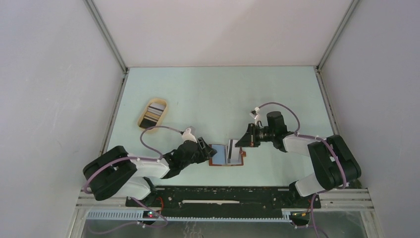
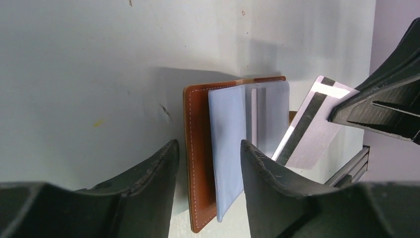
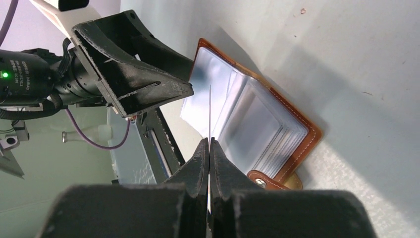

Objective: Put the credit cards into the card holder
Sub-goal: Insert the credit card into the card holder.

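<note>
Lying open on the table right between the two arms is the card holder, brown leather face down, clear plastic sleeves fanned upward. The right end effector is pressed together on one card, pinching it by a corner. From the right wrist that card shows only as a thin edge standing above the sleeves; from the left wrist you get its pale face and dark stripe, tilted, just beside the holder's right half. Whether its lower edge touches a sleeve, I cannot tell.

Over on the other side, the left end effector is spread, its two dark fingers apart with the holder's stitched left edge and one bluish sleeve showing in the gap between them. Contact with the leather cannot be made out. The clasp tab sticks out at the holder's right edge.

Well apart at the far left sits an oval tan tray, with more cards lying flat inside it, light and dark faces stacked.
</note>
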Motion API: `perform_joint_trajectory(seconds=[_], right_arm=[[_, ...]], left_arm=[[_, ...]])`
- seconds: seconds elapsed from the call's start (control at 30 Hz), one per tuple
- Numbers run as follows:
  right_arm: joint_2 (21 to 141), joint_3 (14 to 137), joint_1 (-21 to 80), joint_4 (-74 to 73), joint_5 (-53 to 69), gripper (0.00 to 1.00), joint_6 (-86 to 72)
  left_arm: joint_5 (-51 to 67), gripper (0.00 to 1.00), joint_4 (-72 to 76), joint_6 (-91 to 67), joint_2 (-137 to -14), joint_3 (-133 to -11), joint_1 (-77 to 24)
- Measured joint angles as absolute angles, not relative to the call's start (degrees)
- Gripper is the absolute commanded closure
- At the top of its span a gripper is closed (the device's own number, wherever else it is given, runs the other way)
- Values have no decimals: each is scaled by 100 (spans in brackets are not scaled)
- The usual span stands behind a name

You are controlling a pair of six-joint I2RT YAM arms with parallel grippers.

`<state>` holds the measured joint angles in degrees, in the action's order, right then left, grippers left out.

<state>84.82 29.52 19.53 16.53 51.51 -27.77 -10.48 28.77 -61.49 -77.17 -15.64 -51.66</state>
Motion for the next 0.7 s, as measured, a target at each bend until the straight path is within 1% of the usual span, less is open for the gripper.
perform_joint_trajectory(seconds=[0.07,0.13,0.27,0.33,0.47,0.6,0.7], right_arm=[[8541,2954,1949,1651,5116,100,-2794],[8593,2963,1944,1627,5085,100,-2803],[8659,2985,1907,1601,5039,100,-2805],[8659,2989,1874,1586,5041,100,-2799],[8659,3175,1691,1275,5205,100,-2687],[8438,3367,1413,849,5269,100,-2408],[7959,3304,1251,679,5253,100,-2279]], left_arm=[[-1015,54,2987,-6173,-7806,-1566,-5177],[-989,62,3050,-6237,-7881,-1566,-5203],[-947,72,3155,-6305,-8055,-1566,-5253],[-932,79,3205,-6305,-8141,-1588,-5273],[-880,91,3312,-6333,-8329,-1664,-5304],[-840,98,3686,-6361,-8571,-1704,-5323],[-812,99,4075,-6370,-8886,-1802,-5354]])
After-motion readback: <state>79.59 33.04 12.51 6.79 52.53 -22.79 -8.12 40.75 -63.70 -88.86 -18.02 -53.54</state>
